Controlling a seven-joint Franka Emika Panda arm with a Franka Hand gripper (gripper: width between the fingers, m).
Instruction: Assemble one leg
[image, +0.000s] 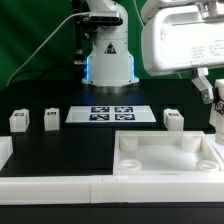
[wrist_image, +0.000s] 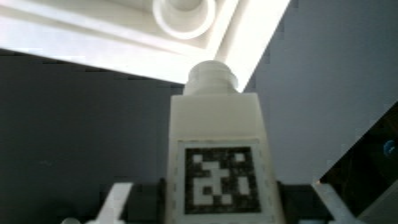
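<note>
The claw (wrist_image: 217, 205) is squeezing the leg (wrist_image: 217, 150) between its two fingers (wrist_image: 118, 205), holding it up near the big white tray (image: 165, 160), and the leg's round tip could be missing its hole and bumping the tray if it is tilting

exterior: faces arm base across table | wrist: close on leg (wrist_image: 217, 140)
</note>
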